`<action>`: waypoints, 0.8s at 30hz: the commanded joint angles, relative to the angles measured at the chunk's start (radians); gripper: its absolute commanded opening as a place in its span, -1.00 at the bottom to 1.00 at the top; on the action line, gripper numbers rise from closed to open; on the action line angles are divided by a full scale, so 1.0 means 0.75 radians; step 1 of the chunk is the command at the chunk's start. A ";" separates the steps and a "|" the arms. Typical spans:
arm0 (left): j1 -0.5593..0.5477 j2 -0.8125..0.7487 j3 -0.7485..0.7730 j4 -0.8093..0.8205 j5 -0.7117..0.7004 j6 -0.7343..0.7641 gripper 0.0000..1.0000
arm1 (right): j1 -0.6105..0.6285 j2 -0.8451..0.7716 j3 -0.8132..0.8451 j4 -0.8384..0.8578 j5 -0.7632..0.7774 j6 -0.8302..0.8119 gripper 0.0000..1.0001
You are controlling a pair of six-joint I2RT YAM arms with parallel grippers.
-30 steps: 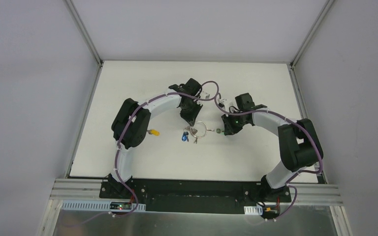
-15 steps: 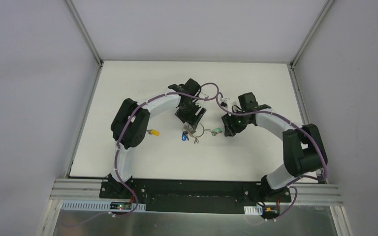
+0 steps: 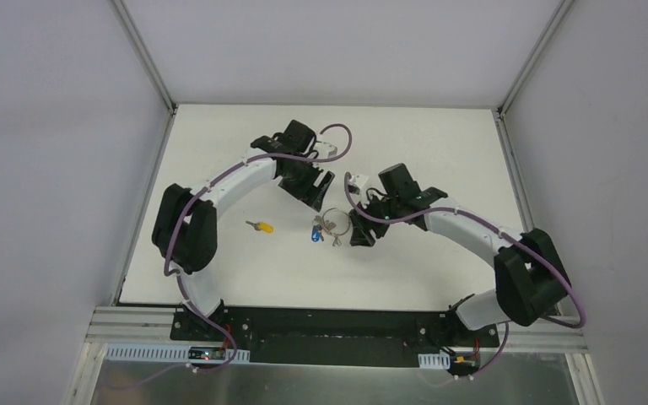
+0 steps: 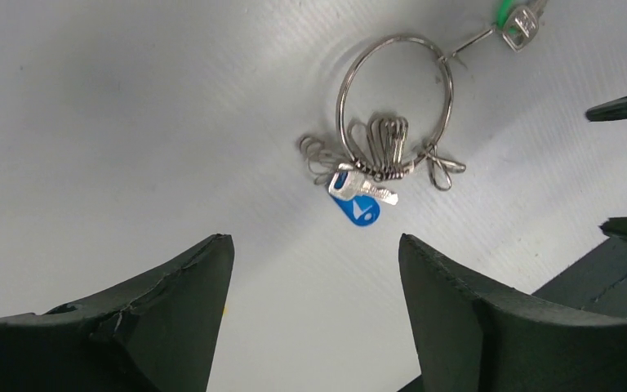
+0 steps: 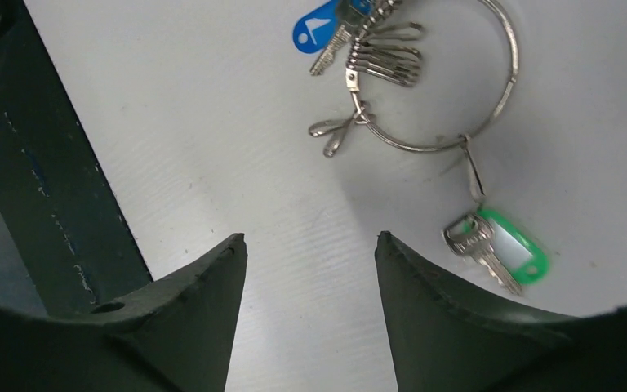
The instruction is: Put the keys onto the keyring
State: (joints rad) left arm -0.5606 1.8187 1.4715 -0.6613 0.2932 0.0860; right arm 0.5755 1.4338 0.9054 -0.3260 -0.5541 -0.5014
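Set against the view a second ago, find the left hand (image 4: 312, 249) drawn back to eleven o'clock of the keyring (image 3: 335, 221), and the right hand (image 5: 310, 241) swung in close at four o'clock of it, over the green key (image 5: 502, 245). See both hands spread wide, pinching nothing. Count one keyring, with one blue-headed key (image 4: 357, 208) and a fan of small silver clips (image 4: 380, 143) too crowded to number. Count one green key at five o'clock of the ring in the right wrist view, its thin link touching the rim, and one yellow key (image 3: 261, 226) well apart at nine o'clock. All lying on a plain white surface (image 3: 219, 152), boxed by pale grey walls (image 3: 51, 169), with a black rail (image 3: 329, 325) along the near edge.
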 commanded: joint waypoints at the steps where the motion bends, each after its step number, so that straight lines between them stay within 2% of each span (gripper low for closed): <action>1: 0.045 -0.143 -0.062 -0.104 0.042 0.100 0.51 | 0.100 0.112 0.098 0.093 0.022 0.035 0.22; 6: 0.156 -0.214 -0.076 -0.196 0.042 0.147 0.52 | 0.186 0.294 0.204 0.112 0.083 0.069 0.09; 14: 0.298 -0.283 -0.130 -0.262 0.055 0.172 0.51 | 0.198 0.452 0.375 0.148 0.149 0.126 -0.04; 17: 0.341 -0.282 -0.147 -0.278 0.084 0.160 0.49 | 0.198 0.504 0.438 0.138 0.148 0.145 -0.04; 24: 0.405 -0.305 -0.169 -0.312 0.154 0.143 0.45 | 0.164 0.629 0.537 0.093 0.165 0.121 0.11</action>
State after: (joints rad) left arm -0.2768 1.6394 1.3613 -0.8551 0.3588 0.1913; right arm 0.7193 1.8648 1.2591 -0.2352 -0.4339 -0.4118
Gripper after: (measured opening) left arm 0.728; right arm 0.549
